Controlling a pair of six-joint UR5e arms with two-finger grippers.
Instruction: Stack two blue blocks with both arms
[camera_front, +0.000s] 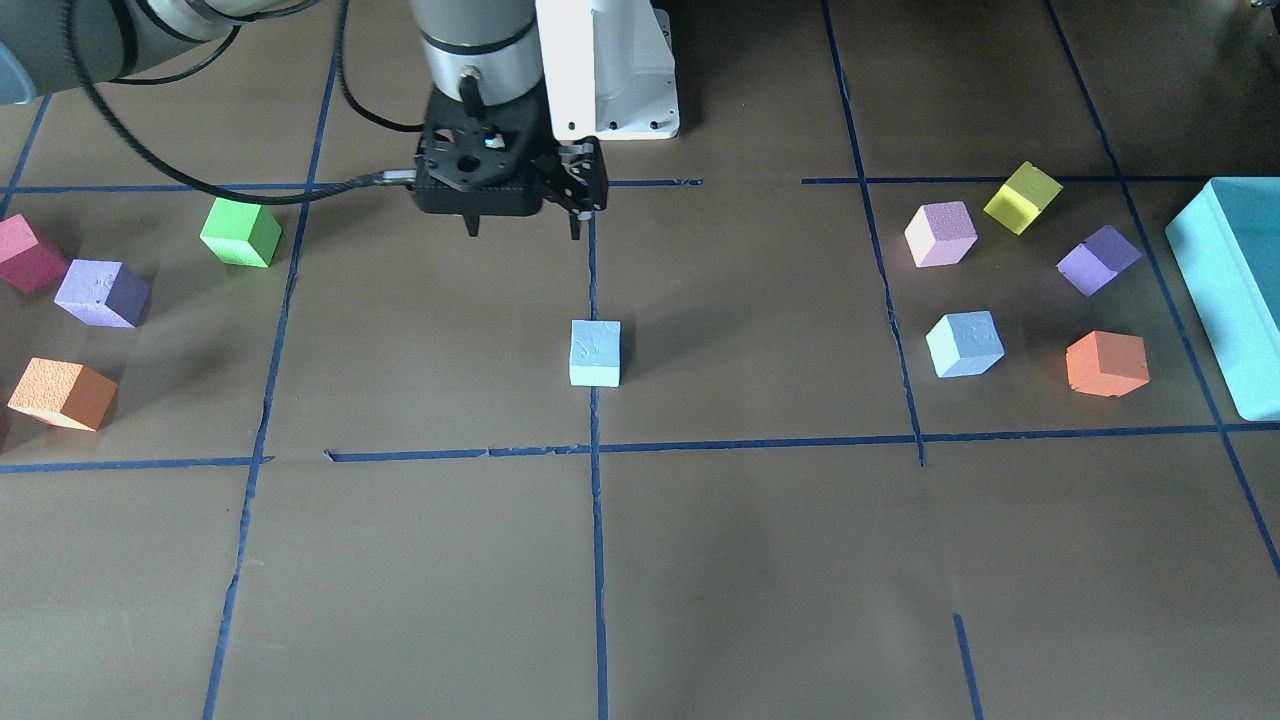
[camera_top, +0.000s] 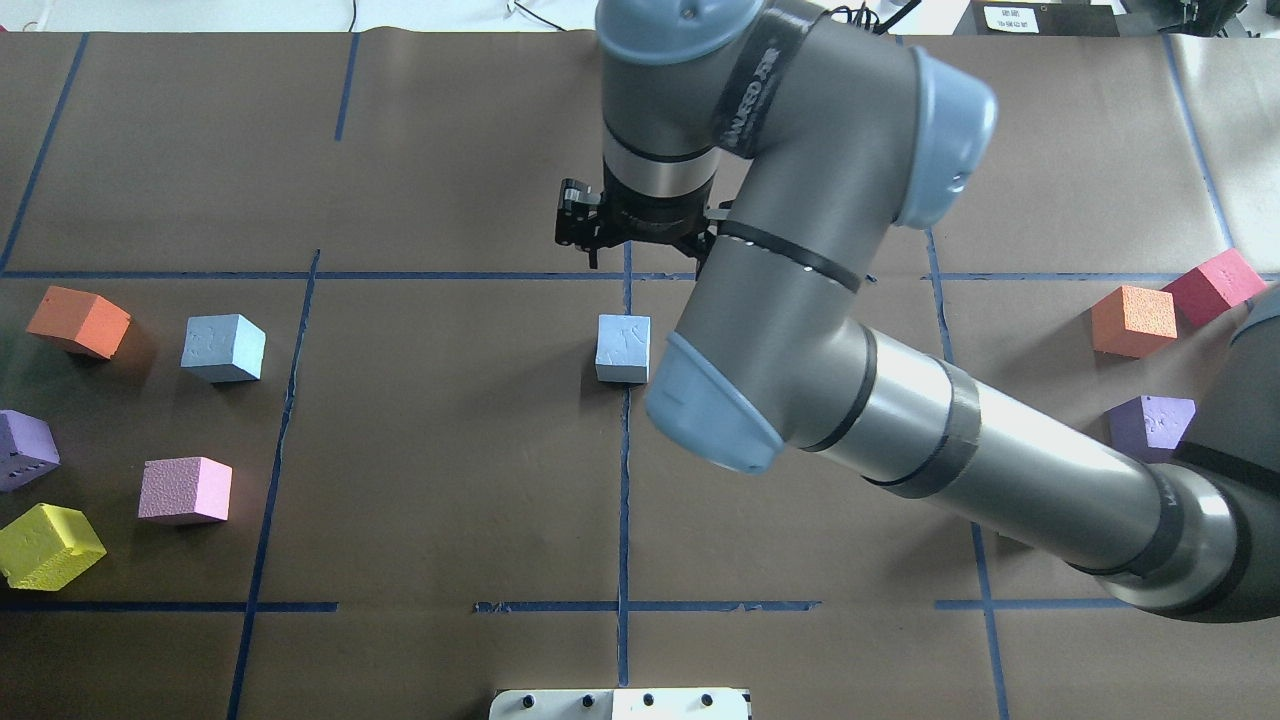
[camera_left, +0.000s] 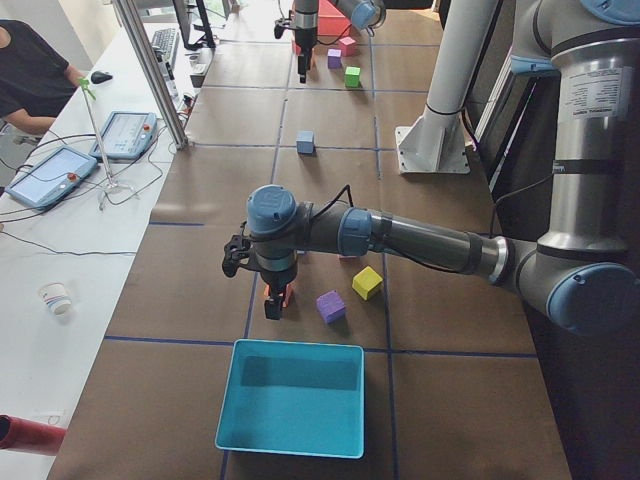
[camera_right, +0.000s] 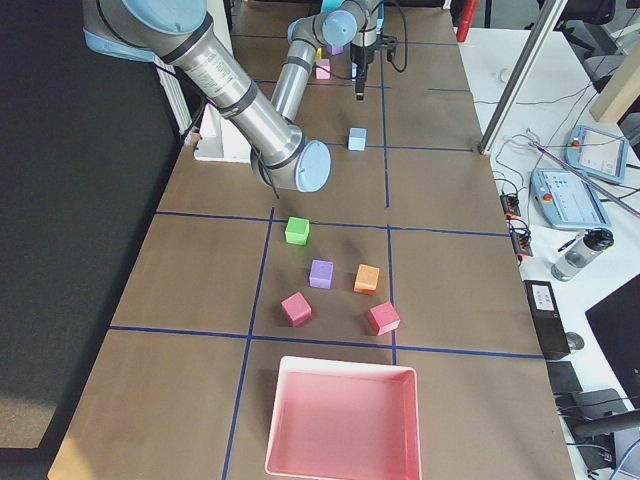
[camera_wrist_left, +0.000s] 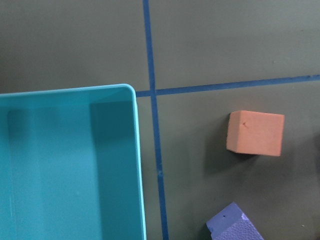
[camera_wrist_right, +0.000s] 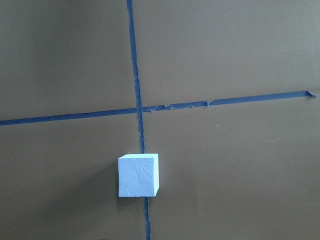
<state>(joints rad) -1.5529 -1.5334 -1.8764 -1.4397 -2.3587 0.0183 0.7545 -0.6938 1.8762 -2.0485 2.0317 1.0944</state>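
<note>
One block (camera_front: 595, 352) sits centred, right gripper (camera_front: 524, 232) wide and empty above; I'd send left arm (camera_left: 420, 240) for second block (camera_front: 965, 343).

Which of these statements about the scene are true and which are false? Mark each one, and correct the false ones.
1. The two blue blocks are stacked. False: the centre blue block and the other blue block lie well apart.
2. The centre blue block sits on a blue tape line. True.
3. The right gripper grips a blue block. False: it is open and empty, clear of both blocks.
4. An orange cube lies between the other blue block and the teal box. True.
</note>
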